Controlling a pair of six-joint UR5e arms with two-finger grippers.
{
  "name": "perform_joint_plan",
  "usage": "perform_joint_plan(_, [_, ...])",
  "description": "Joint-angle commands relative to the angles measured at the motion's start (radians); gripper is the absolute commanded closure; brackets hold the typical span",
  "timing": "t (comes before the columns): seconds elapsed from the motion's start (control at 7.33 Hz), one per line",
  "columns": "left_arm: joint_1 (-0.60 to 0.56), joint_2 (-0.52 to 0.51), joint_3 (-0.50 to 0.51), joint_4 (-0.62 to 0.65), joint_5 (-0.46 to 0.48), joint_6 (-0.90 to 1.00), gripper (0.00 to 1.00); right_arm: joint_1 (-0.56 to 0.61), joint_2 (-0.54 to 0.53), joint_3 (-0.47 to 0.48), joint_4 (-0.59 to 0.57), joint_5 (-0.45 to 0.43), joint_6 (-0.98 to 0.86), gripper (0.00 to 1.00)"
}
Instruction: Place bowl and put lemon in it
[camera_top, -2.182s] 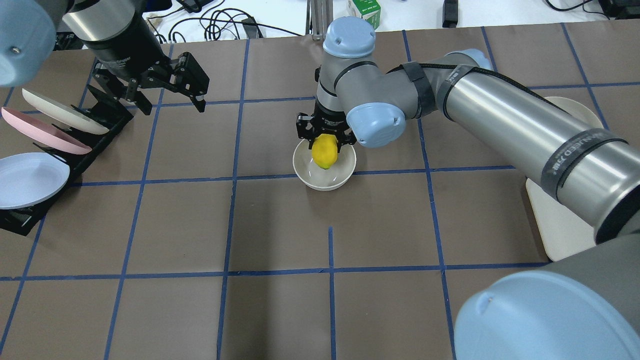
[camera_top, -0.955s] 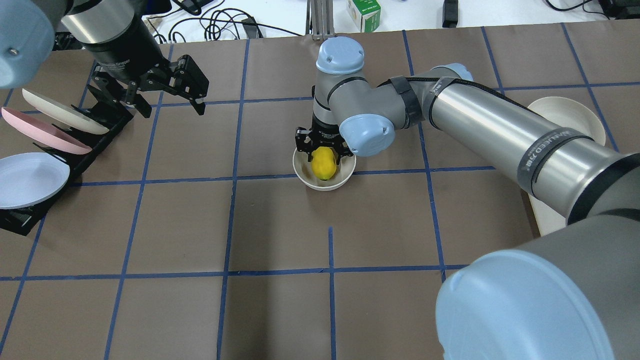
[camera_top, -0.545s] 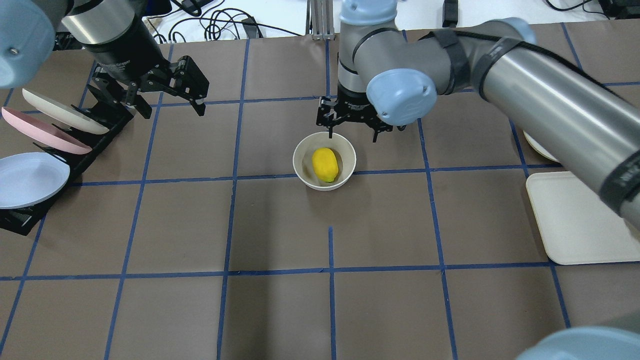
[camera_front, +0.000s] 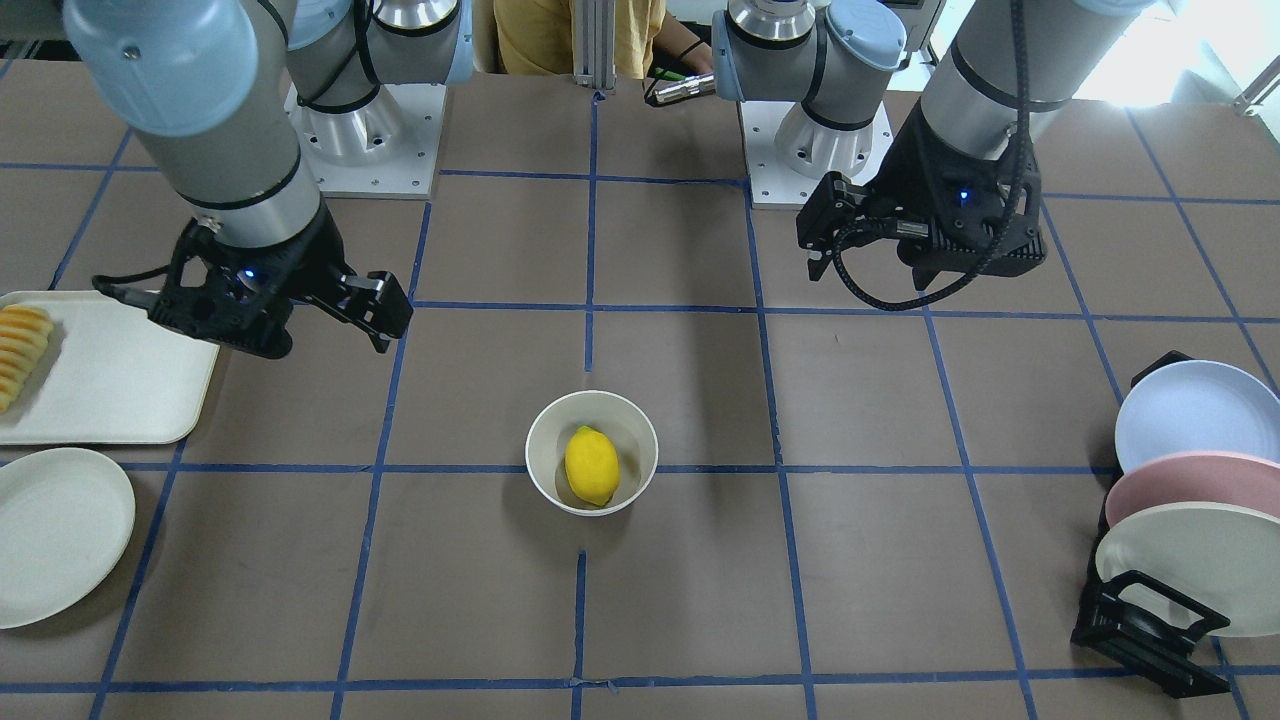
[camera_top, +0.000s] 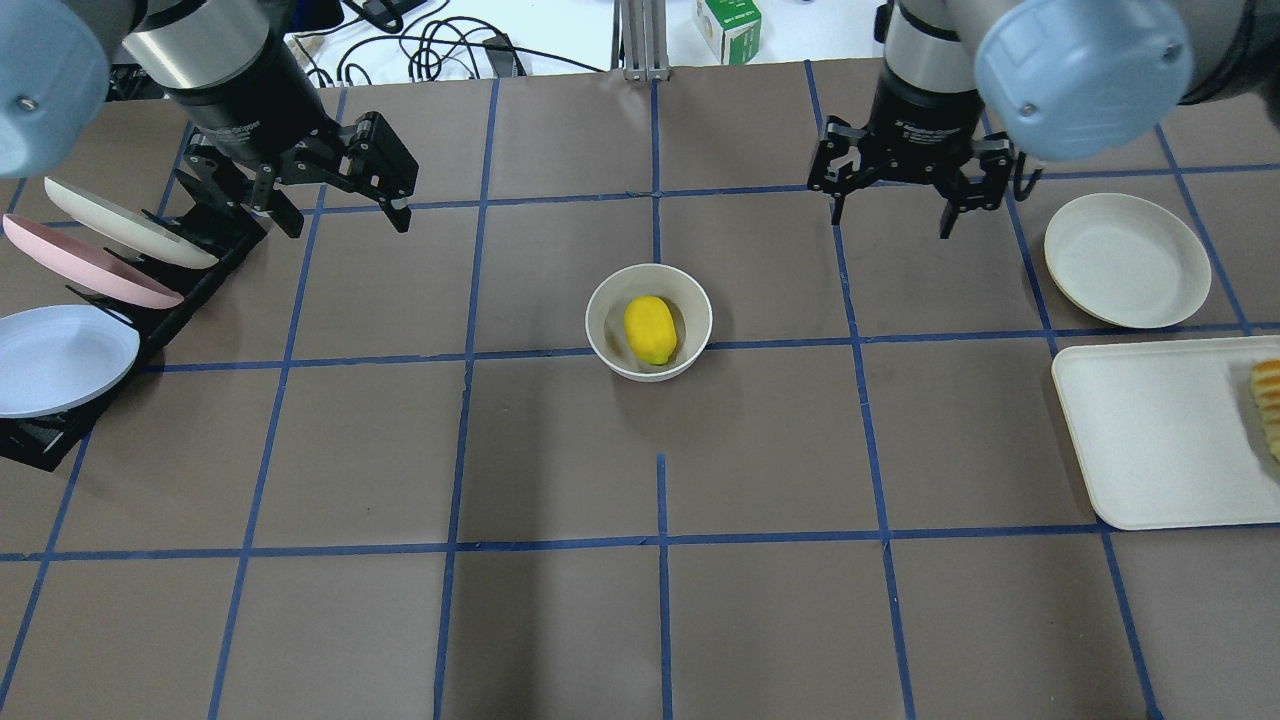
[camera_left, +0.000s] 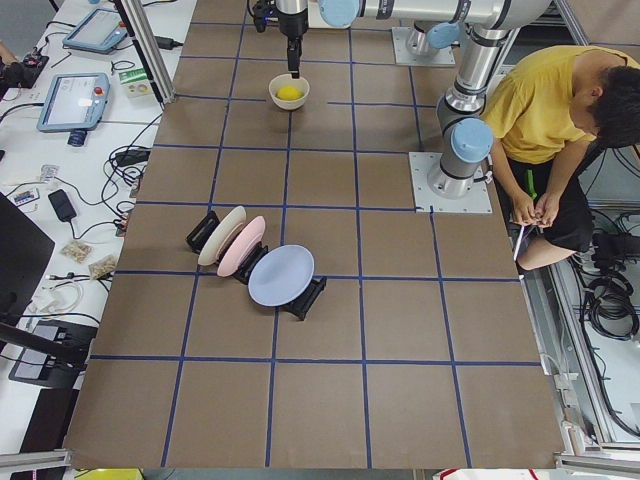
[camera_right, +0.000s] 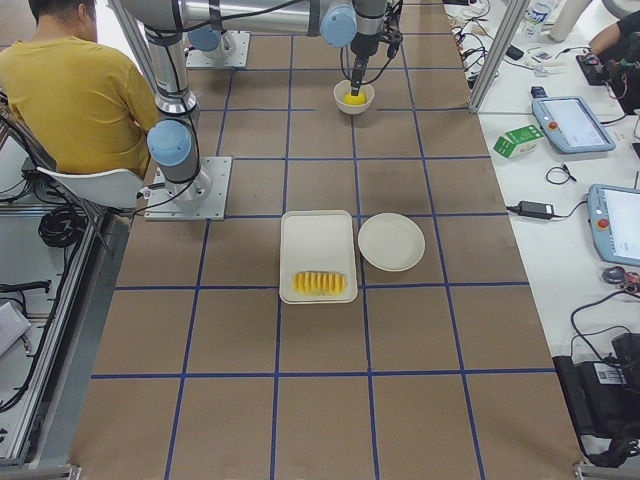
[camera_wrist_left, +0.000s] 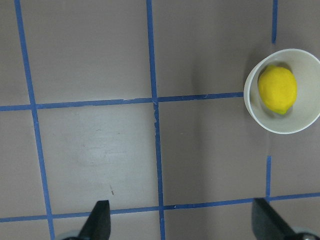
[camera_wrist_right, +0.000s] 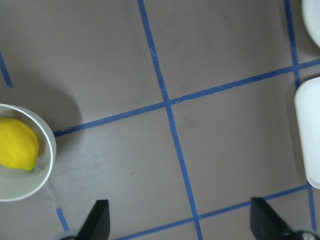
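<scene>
The off-white bowl (camera_top: 603, 338) stands upright near the table's middle, and the yellow lemon (camera_top: 650, 330) lies inside it. They also show in the front view as bowl (camera_front: 541, 455) and lemon (camera_front: 591, 465). My right gripper (camera_top: 890, 222) is open and empty, hanging above the table to the back right of the bowl, well clear of it. My left gripper (camera_top: 347, 218) is open and empty at the back left, beside the plate rack. The left wrist view has the lemon (camera_wrist_left: 277, 89) at its right edge. The right wrist view has the lemon (camera_wrist_right: 17, 145) at its left edge.
A black rack of coloured plates (camera_top: 70, 300) stands at the left edge. A flat cream plate (camera_top: 1125, 260) and a white tray (camera_top: 1150, 440) with a ridged bread roll lie at the right. A person in yellow (camera_left: 560, 120) sits behind the robot bases.
My right gripper let the lemon go into the bowl, opened, rose and drew back to the right. The left arm has not moved.
</scene>
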Motion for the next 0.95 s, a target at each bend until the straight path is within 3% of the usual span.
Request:
perform_joint_plan(0.0, [0.0,0.0,0.0,0.0,0.0,0.0,0.0,-0.014,-0.103,0.004,0.123,-0.018,-0.071,0.0])
perform_joint_plan(0.14, [0.0,0.0,0.0,0.0,0.0,0.0,0.0,-0.013,-0.114,0.004,0.18,-0.012,-0.079,0.0])
perform_joint_plan(0.41, [0.0,0.0,0.003,0.0,0.026,0.0,0.0,-0.017,-0.114,-0.008,0.164,0.013,-0.213,0.0])
perform_joint_plan(0.82, [0.0,0.0,0.003,0.002,0.026,0.0,0.0,-0.062,-0.117,-0.008,0.165,0.056,-0.223,0.0])
